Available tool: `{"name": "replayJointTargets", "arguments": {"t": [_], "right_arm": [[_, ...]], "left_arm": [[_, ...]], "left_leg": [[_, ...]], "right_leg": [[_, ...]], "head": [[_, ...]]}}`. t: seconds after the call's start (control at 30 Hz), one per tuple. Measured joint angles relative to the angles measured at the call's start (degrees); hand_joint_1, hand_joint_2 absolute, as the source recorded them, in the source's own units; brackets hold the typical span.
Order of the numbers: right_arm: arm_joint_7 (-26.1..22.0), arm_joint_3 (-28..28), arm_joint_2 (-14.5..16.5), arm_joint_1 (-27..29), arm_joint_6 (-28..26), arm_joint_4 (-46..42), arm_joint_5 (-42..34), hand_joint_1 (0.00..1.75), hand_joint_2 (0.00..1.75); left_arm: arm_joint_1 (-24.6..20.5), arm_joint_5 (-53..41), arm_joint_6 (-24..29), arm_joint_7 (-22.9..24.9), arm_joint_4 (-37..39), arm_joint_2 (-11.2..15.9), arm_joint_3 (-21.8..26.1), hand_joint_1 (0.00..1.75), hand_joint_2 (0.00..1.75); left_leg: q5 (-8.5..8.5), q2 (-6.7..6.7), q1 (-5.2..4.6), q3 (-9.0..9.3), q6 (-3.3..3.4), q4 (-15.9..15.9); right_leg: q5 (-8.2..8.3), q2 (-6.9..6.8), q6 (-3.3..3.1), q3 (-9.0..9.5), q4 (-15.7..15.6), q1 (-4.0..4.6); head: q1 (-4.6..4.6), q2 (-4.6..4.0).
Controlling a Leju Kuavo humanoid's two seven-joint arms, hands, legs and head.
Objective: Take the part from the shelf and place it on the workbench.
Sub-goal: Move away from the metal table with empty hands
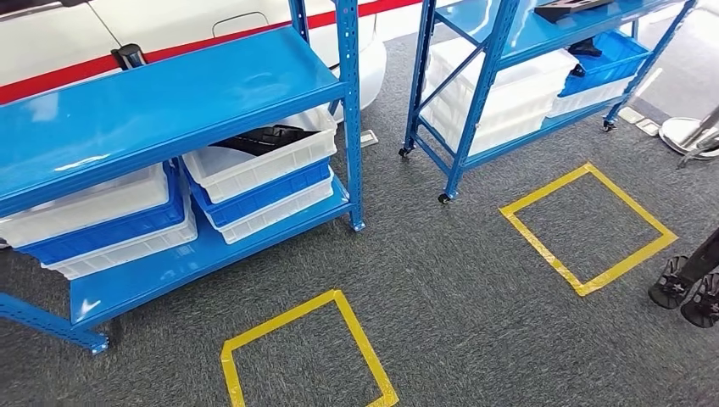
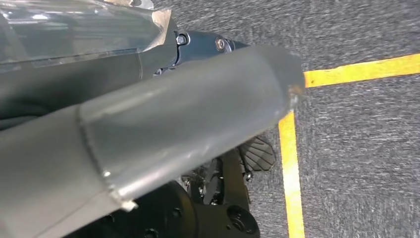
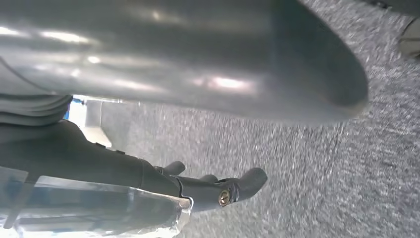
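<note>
A black part (image 1: 267, 137) lies in the upper white bin (image 1: 254, 170) on the lower level of the left blue shelf (image 1: 161, 102), in the head view. More black parts sit on the right blue shelf (image 1: 509, 34): one on its top board (image 1: 568, 8) and one in a blue bin (image 1: 593, 55). My left hand (image 2: 198, 99) hangs over grey carpet beside yellow tape (image 2: 289, 168), holding nothing. My right hand (image 3: 218, 191) also hangs over carpet, its dark fingers stretched out and empty.
Two yellow tape squares (image 1: 305, 348) (image 1: 589, 225) mark the grey carpet in front of the shelves. Stacked white and blue bins (image 1: 102, 220) fill the left shelf's lower level. A white car body (image 1: 169, 25) stands behind. Dark shoe-like shapes (image 1: 687, 288) are at the right edge.
</note>
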Motion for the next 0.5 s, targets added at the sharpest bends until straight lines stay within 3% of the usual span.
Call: {"name": "replayJointTargets", "arguments": {"t": [0.03, 0.1, 0.17, 0.2, 0.23, 0.3, 0.37, 0.4, 0.47, 0.5], "right_arm": [[0.0, 0.0, 0.0, 0.0, 0.0, 0.0, 0.0, 0.00, 0.00], [-0.2, 0.1, 0.1, 0.2, 0.0, 0.0, 0.0, 0.00, 0.00], [-0.3, 0.1, 0.1, 0.4, 0.0, 0.0, 0.0, 0.00, 0.00], [-0.3, 0.1, 0.0, 0.4, 0.0, 0.0, 0.0, 0.00, 0.00], [-0.3, 0.2, 0.0, 0.3, 0.0, 0.0, 0.0, 0.00, 0.00], [-0.4, 0.3, 0.1, 0.2, 0.0, 0.0, 0.0, 0.00, 0.00], [-0.5, 0.3, 0.1, 0.0, 0.0, 0.0, 0.0, 0.00, 0.00], [-0.5, 0.3, 0.2, 0.0, 0.0, 0.0, 0.0, 0.00, 0.00], [-0.5, 0.4, 0.2, -0.3, 0.0, 0.0, 0.0, 0.00, 0.00], [-0.5, 0.4, 0.2, -0.3, 0.0, 0.0, 0.1, 0.00, 0.00]], "left_arm": [[0.0, 0.0, 0.1, -0.1, 0.0, 0.0, 0.0, 0.00, 0.00], [-0.1, 0.0, 0.1, -0.1, 0.0, 0.0, 0.0, 0.00, 0.00], [-0.1, 0.1, 0.1, -0.1, 0.0, 0.0, 0.0, 0.00, 0.00], [0.0, 0.1, 0.1, -0.1, 0.0, 0.0, 0.0, 0.00, 0.00], [0.0, 0.1, 0.1, -0.1, 0.0, 0.0, 0.0, 0.00, 0.00], [0.0, 0.1, 0.1, -0.1, 0.0, 0.0, 0.0, 0.00, 0.00], [-0.2, 0.1, 0.1, -0.1, 0.0, 0.0, 0.0, 0.00, 0.00], [-0.2, 0.1, 0.1, -0.1, 0.0, 0.0, 0.0, 0.00, 0.00], [-0.2, 0.1, 0.1, -0.1, 0.0, 0.0, 0.0, 0.00, 0.00], [-0.1, 0.1, 0.1, -0.1, 0.0, 0.0, 0.0, 0.00, 0.00]], "left_leg": [[-1.04, 1.76, -0.01, -0.79, -0.23, 1.7], [-4.64, 5.40, -0.04, -3.89, -0.65, 8.1], [-7.19, 6.45, 0.16, -7.19, -0.95, 14.7], [-6.97, 6.66, 0.22, -7.64, -0.98, 15.5], [-5.69, 6.94, 0.25, -6.84, -0.90, 14.0], [-2.17, 8.93, 0.04, -2.75, -0.35, 6.3], [-0.50, 10.79, -0.44, 0.14, 0.29, 0.7], [-0.49, 10.99, -0.69, 0.46, 0.54, -0.1], [-0.09, 9.53, -0.65, 0.69, 1.07, -0.8], [0.25, 8.90, -0.51, 1.06, 1.34, -1.4]], "right_leg": [[0.06, -0.81, -0.46, 0.06, -0.1, -0.09], [-0.08, -2.53, -1.22, 0.11, -0.1, 0.17], [-0.29, -4.38, -1.49, 0.12, -0.1, 0.45], [-0.37, -5.25, -1.56, 0.14, -0.1, 0.53], [-0.45, -6.06, -1.60, 0.22, -0.1, 0.58], [-0.68, -7.42, -1.53, 0.52, -0.1, 0.74], [-0.99, -8.55, -1.11, 0.77, -0.1, 1.06], [-1.10, -9.12, -0.84, 0.91, -0.2, 1.14], [-1.28, -10.03, -0.23, 1.32, -0.4, 1.22], [-1.54, -9.59, 0.01, 1.42, -0.2, 1.22]], "head": [[-0.19, 0.00], [-0.54, -0.01], [-0.64, -0.01], [-0.66, 0.00], [-0.65, -0.01], [-0.67, -0.01], [-0.59, -0.01], [-0.54, 0.00], [-0.54, 0.00], [-0.48, 0.00]]}}
